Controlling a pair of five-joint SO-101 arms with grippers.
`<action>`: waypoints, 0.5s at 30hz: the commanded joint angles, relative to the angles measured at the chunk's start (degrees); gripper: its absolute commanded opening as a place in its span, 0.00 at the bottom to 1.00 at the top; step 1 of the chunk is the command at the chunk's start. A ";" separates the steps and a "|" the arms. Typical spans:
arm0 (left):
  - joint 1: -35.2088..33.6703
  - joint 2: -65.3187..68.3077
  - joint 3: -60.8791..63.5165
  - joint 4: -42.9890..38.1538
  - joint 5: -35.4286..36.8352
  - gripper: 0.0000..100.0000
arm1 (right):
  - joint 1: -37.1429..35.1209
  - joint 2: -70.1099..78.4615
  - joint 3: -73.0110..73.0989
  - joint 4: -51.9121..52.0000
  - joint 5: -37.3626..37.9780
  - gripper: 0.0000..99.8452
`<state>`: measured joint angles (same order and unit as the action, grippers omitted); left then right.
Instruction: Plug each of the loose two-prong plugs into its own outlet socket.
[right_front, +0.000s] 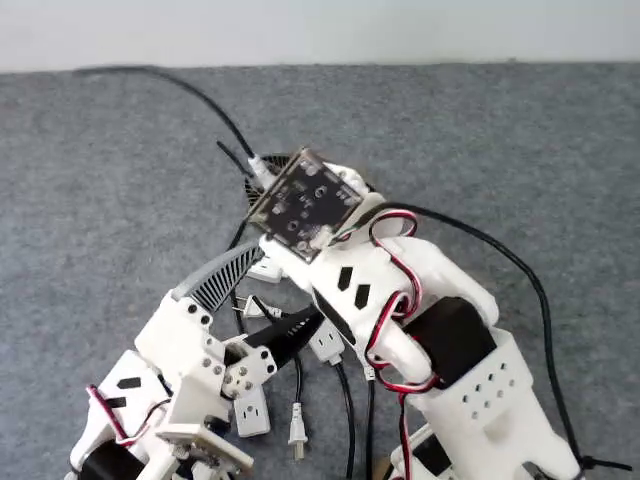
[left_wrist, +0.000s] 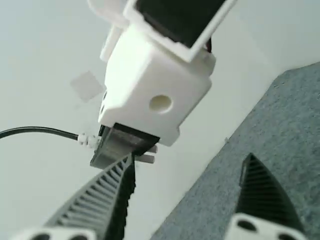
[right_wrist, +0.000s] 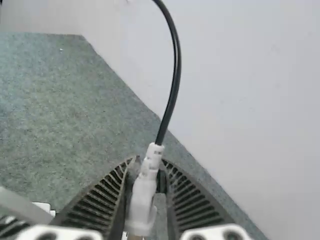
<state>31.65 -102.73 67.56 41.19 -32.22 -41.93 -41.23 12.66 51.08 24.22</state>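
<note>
My right gripper (right_wrist: 145, 200) is shut on a white two-prong plug (right_wrist: 144, 187), whose black cord (right_wrist: 172, 75) rises away from it. In the high view this plug (right_front: 260, 168) sticks out beside the right arm's camera board, held above the carpet. My left gripper (right_front: 290, 285) is open below it, one grey ribbed finger (right_front: 225, 272) and one black finger (right_front: 290, 335) spread over loose white outlet sockets (right_front: 326, 341). In the left wrist view its fingers (left_wrist: 107, 200) stand wide apart beneath the right arm's wrist block (left_wrist: 155, 85) and the held plug's prongs (left_wrist: 146, 159).
On the grey carpet lie another socket (right_front: 252, 410), a loose plug (right_front: 297, 428) on a black cord and a socket (right_front: 266, 268) under the arms. Black cords (right_front: 200, 100) run to the back left and right. A pale wall (right_front: 320, 30) bounds the far side.
</note>
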 joint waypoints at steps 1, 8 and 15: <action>2.46 0.70 -2.07 -1.85 -1.49 0.32 | -3.47 -1.63 -3.69 0.04 -0.35 0.01; 4.57 0.79 0.66 -2.81 -1.41 0.32 | -4.35 -1.63 -6.15 2.68 3.25 0.01; 7.30 0.70 2.24 -3.34 -3.52 0.32 | -8.66 -0.92 -13.63 12.62 7.38 0.01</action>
<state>38.15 -102.73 70.46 39.78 -34.42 -49.93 -41.49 3.52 61.54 30.29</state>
